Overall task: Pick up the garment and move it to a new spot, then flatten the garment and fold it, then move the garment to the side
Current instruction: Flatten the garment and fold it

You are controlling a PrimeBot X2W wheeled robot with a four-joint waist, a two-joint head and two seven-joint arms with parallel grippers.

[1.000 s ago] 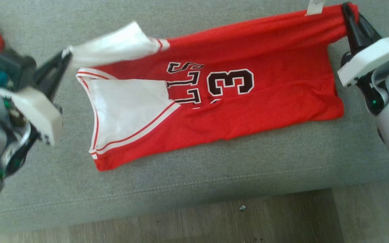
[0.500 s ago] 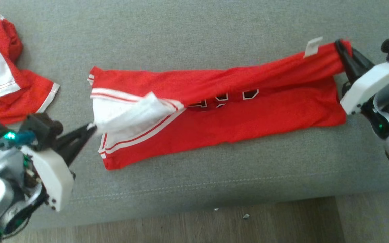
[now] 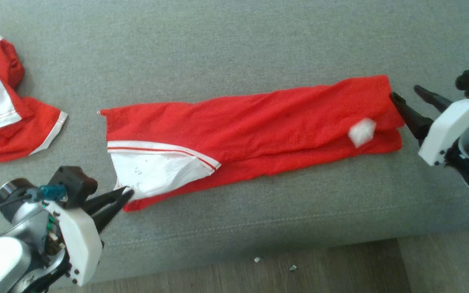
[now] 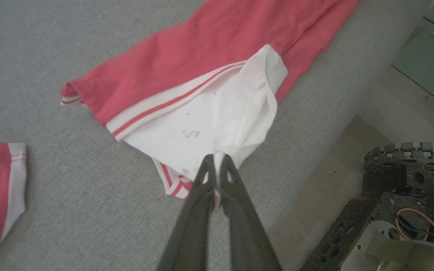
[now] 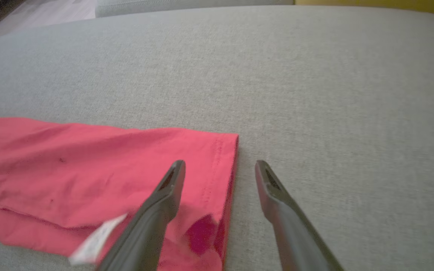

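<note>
Garment (image 3: 259, 118) is lying folded lengthwise into a long red strip on the grey sofa cushion (image 3: 234, 49), running left to right across the middle of the head view, near the cushion's front edge. At its left end a white panel (image 3: 157, 171) with red-and-white striped trim is showing under the folded red layer.

Left gripper (image 3: 126, 193) is sitting at the strip's lower left corner. In the left wrist view its fingers (image 4: 202, 180) are pressing together at the tips and pinching a bunched corner of the white panel (image 4: 217, 124); the cloth is puckering toward the pinch.

Right gripper (image 3: 404, 91) is hanging at the strip's right end with its fingers standing wide apart. In the right wrist view one finger (image 5: 164, 192) is lying over the red hem (image 5: 228, 165) and the other is lying over bare cushion just beside it. Whether the first finger is touching the cloth: cannot tell.

A small white tag (image 3: 361, 132) is resting on top of the red cloth near that right end; it is blurring in the right wrist view.

A second garment (image 3: 2, 110), red and white, is lying crumpled at the cushion's far left, well apart from the strip. Wooden floor (image 3: 299, 268) is showing below the cushion edge.
</note>
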